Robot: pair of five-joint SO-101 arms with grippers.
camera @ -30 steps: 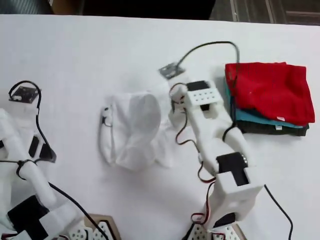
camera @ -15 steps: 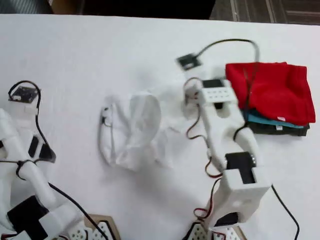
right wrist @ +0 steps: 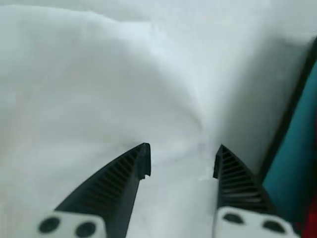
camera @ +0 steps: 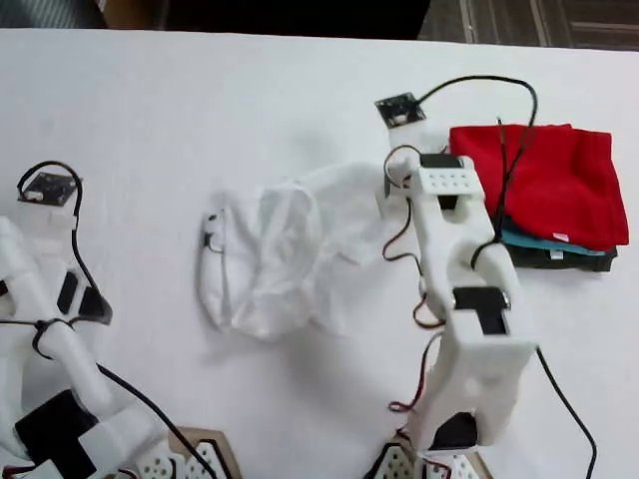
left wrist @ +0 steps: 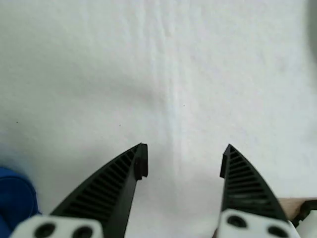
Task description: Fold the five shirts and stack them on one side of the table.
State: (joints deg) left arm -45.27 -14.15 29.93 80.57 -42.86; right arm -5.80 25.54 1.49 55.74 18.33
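The left tool point(left wrist: 183, 159) hangs with jaws parted; the right tool point(right wrist: 181, 159), arm outstretched, likewise gapes.

Both white moulded-plastic arms, left arm point(camera: 45, 319) and right arm point(camera: 454, 264), carry black servo blocks point(camera: 481, 299), looping red and black cables point(camera: 489, 78) and small dark boards point(camera: 401, 110), perhaps cameras. The left gripper point(left wrist: 184, 153) and right gripper point(right wrist: 182, 151) have ribbed black tapering fingers point(left wrist: 119, 183).

A white shirt point(camera: 290, 254) lies crumpled at the centre of the frame, one part stretched toward the upper right. At the right edge sits a folded stack: red shirt point(camera: 544, 185) on top, teal shirt point(camera: 524, 239) beneath, dark shirt point(camera: 554, 258) lowest.
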